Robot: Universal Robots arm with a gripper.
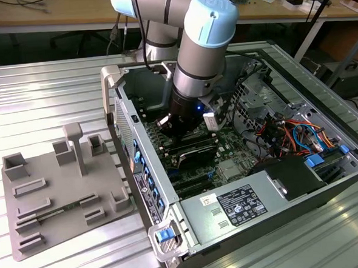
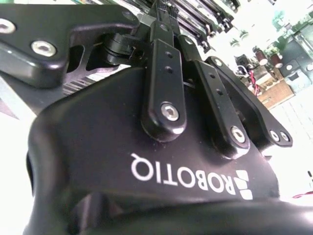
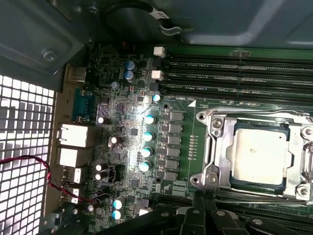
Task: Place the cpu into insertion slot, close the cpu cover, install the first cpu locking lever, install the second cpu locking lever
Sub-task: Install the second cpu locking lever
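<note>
The cpu (image 3: 257, 157) sits in the insertion slot (image 3: 218, 159), the cpu cover (image 3: 215, 128) lying flat around it. My jaws hang beside that slot; they're shut.

Matt silvery-grey metal top on the small square cpu (image 3: 257, 158), framed by the shinier bare-metal cpu cover (image 3: 217, 147). Glossy black plastic gripper body (image 2: 146, 166), and ribbed, brushed aluminium table (image 1: 43, 100) gleaming under the light.
</note>
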